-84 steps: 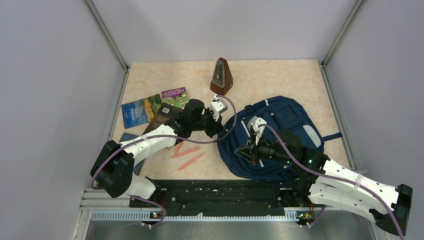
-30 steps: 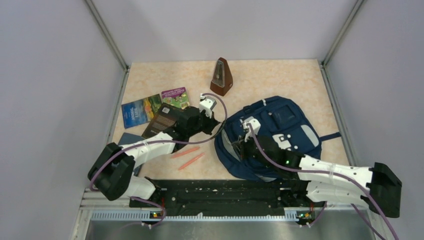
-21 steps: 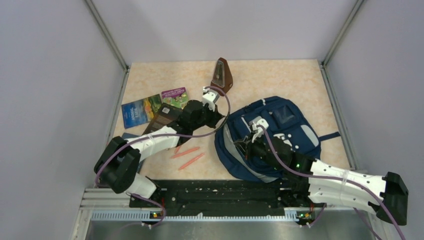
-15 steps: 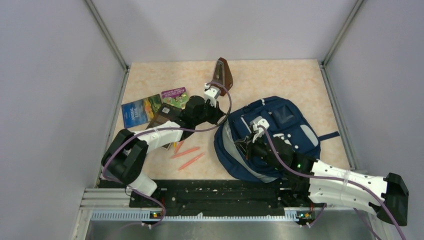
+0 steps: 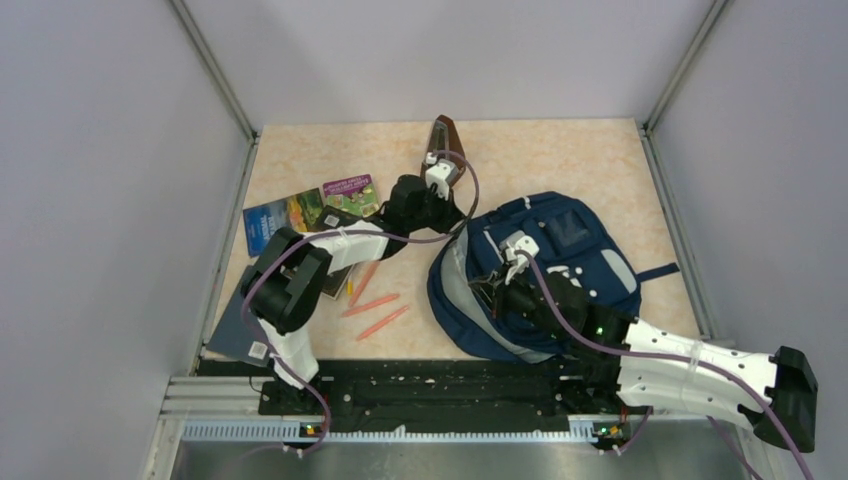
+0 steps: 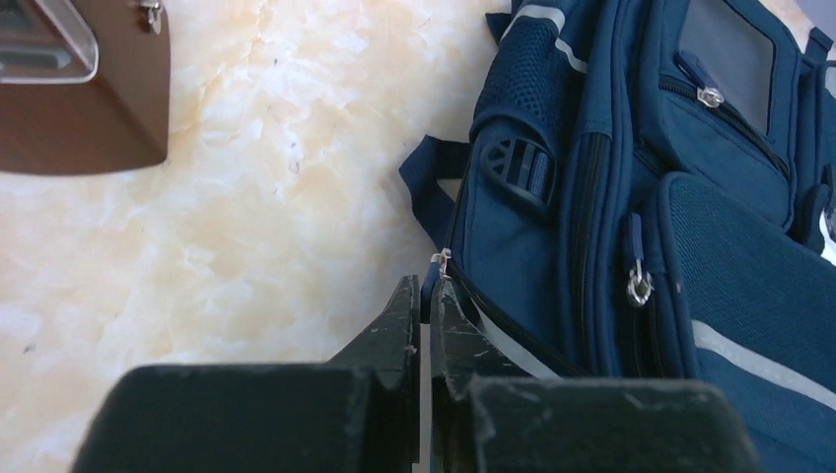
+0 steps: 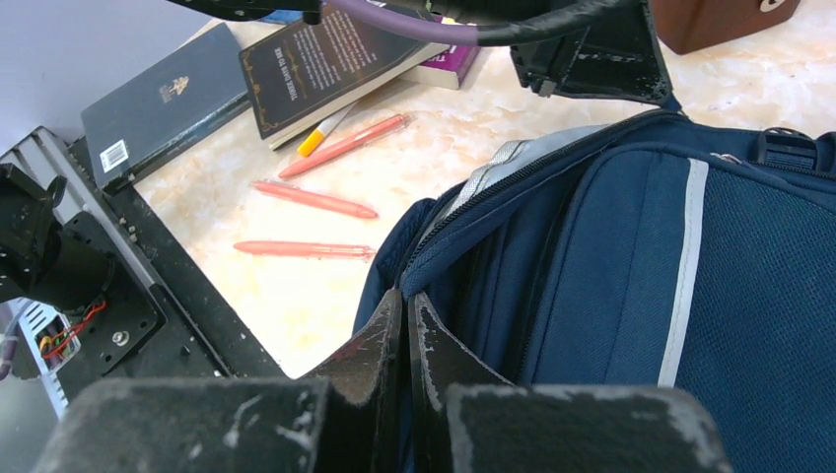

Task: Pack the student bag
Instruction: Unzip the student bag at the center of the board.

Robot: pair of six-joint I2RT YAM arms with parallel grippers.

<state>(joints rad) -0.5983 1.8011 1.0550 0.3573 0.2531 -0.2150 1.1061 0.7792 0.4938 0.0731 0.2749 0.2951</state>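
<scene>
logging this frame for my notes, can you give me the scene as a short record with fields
student bag: lying on the right of the table, zip partly open, grey lining showing
left hand: shut, pinching the bag's edge at a zip pull
right hand: shut on the bag's near rim
pens: orange, loose, left of the bag
books: far left, outside the bag
metronome: brown, beyond the left hand
packing: books and pens not yet in
</scene>
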